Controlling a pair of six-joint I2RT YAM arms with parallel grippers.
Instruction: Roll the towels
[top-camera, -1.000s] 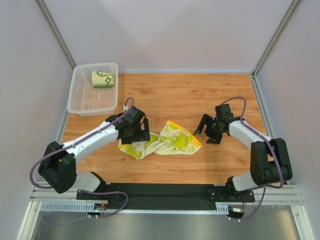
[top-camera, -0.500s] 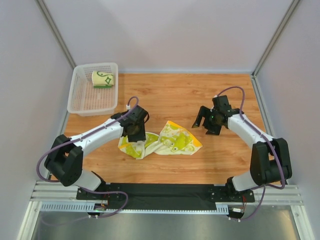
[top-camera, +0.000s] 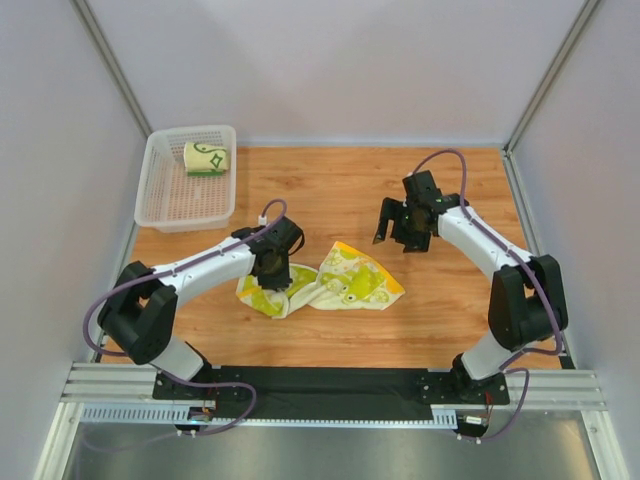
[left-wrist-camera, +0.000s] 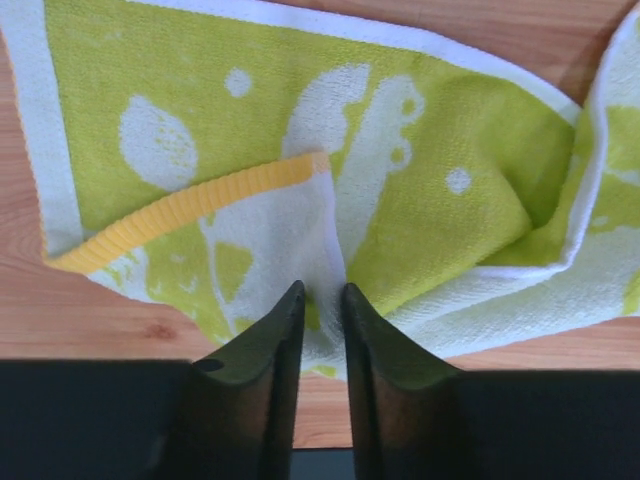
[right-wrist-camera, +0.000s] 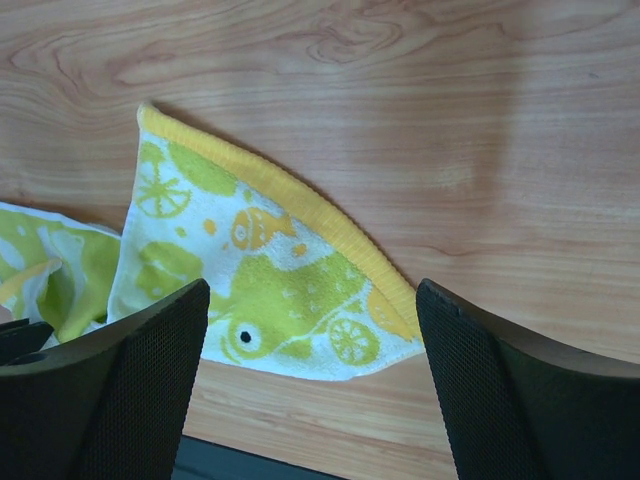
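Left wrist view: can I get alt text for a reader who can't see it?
The left gripper, its two dark fingers nearly together, pinches a fold of the yellow-green towel, which lies crumpled on the wooden table. The towel's orange edge curves across the left of the frame.

A wooden surface (top-camera: 340, 185) with a warm orange-brown grain is enclosed on three sides by plain pale walls: a back wall (top-camera: 330, 70), a left wall (top-camera: 50, 200) and a right wall (top-camera: 590, 180). In each rear corner a slanted metal post (top-camera: 110, 65) (top-camera: 558, 70) is seen. At the near edge a black plate (top-camera: 330, 380) is fixed on a silver aluminium rail (top-camera: 575, 388), and below it a dull grey strip (top-camera: 330, 455) is visible. The scene is lit softly and evenly, and only faint shadows are cast on the wood.
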